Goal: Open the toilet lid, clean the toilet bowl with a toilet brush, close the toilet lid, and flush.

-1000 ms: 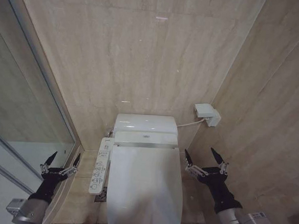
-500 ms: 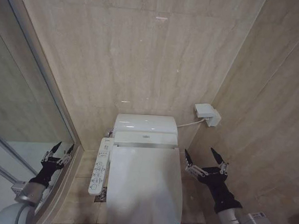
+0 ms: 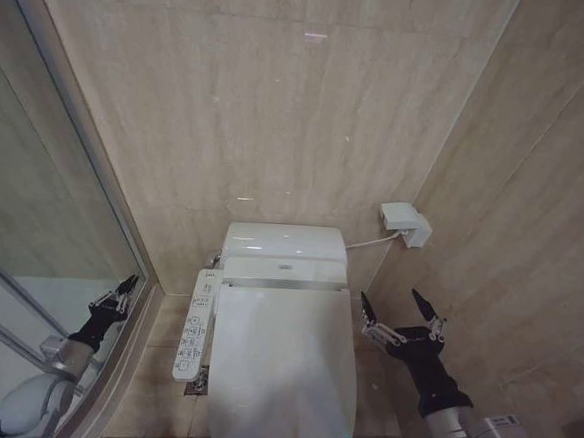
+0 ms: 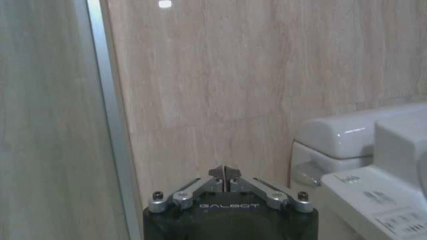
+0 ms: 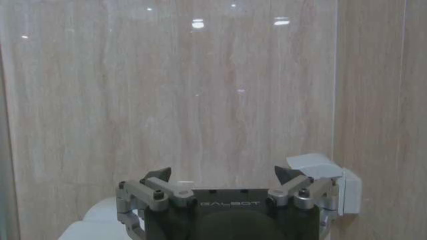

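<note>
Lid down, both grippers clear of the toilet

Toilet lid (image 3: 280,364) lies flat and closed over the bowl, between your two grippers. Your right gripper (image 3: 400,311) hovers just beside the lid's right edge, apart from it, fingers spread wide. Your left gripper (image 3: 123,290) hangs well off the lid's other side, near the glass shower partition (image 3: 41,222), fingertips pressed together with nothing between them. The control panel (image 3: 194,324) sits between it and the lid.

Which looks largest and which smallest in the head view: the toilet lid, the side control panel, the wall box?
1. The toilet lid, closed, clearly the largest.
2. The side control panel, long and narrow.
3. The wall box, smallest, though it sits farther from the camera.
</note>
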You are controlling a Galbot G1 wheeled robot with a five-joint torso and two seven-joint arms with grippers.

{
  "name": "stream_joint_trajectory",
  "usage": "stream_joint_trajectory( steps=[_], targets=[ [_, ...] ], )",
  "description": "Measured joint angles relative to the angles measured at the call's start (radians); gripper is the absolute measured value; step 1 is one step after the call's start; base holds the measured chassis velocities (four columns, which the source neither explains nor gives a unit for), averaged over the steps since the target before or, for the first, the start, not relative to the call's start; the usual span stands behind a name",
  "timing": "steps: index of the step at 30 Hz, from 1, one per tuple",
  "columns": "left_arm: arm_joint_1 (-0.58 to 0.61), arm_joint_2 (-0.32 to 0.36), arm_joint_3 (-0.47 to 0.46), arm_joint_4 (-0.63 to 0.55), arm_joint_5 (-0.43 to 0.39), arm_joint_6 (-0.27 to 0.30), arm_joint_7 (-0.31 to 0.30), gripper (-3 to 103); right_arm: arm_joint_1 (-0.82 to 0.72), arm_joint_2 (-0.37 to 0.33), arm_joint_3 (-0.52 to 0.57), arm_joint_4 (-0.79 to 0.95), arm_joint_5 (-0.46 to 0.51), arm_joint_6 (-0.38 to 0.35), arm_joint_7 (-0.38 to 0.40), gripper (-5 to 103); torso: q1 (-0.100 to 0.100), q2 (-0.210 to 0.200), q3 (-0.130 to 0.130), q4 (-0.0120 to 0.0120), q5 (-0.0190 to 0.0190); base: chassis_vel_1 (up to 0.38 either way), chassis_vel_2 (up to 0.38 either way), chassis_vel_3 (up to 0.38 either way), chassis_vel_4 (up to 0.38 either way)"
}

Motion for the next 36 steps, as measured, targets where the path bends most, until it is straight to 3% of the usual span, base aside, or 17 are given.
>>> stream_joint_trajectory(
  steps=[3,4,15,19,36],
  targets=[
    [-0.034,0.009,0.014,0.021,0.011,-0.016,0.001,14,0.0,0.0,0.0,0.0,0.0,0.0,0.0,100,0.0,0.0,0.0,0.0,0.0002,0.0,0.0,0.0,0.0],
    [-0.05,0.013,0.021,0.032,0.015,-0.023,0.004,0,0.0,0.0,0.0,0.0,0.0,0.0,0.0,100,0.0,0.0,0.0,0.0,-0.0001,0.0,0.0,0.0,0.0],
    [-0.182,0.086,0.119,0.176,0.013,-0.095,0.059,0,0.0,0.0,0.0,0.0,0.0,0.0,0.0,100,0.0,0.0,0.0,0.0002,0.0001,0.0,0.0,0.0,0.0],
    [-0.25,0.103,0.209,0.225,-0.003,-0.11,0.092,0,0.0,0.0,0.0,0.0,0.0,0.0,0.0,100,0.0,0.0,0.0,0.0001,0.0,0.0,0.0,0.0,0.0],
    [-0.49,0.062,0.411,0.454,0.048,-0.175,0.196,0,0.0,0.0,0.0,0.0,0.0,0.0,0.0,100,0.0,0.0,0.0,0.0002,0.0002,0.0,0.0,0.0,0.0]
  ],
)
